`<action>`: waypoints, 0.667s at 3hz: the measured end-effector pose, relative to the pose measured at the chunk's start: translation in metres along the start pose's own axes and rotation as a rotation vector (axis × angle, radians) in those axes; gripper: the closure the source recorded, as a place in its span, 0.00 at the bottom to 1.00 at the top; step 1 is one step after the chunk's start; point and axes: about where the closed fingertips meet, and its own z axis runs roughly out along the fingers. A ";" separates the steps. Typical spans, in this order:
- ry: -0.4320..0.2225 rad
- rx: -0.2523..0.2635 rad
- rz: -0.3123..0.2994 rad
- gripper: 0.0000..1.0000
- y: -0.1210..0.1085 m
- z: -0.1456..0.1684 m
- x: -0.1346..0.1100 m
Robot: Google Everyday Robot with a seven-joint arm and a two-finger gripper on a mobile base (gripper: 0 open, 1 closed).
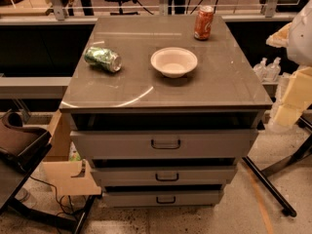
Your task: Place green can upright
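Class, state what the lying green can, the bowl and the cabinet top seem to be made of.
Green can: thin metal, shiny glints, silver end. Bowl: matte white, perhaps paper or foam. Cabinet top: glossy grey, maybe glass, shows reflections. Gripper, right of cabinet: pale plastic, seemingly.

Surface: glossy grey top of a cabinet; three drawers with dark handles below its near edge.
Green can: lying on its side close to the left edge, silver end turned toward the near right corner.
Bowl: white, upright, about mid-surface, well apart from both cans.
Orange-red can: upright, near the far edge toward the far right corner.
Hand: pale cream, beyond the right edge, off the surface, touching nothing on it.
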 end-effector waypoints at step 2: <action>0.009 0.065 0.023 0.00 -0.044 0.002 -0.031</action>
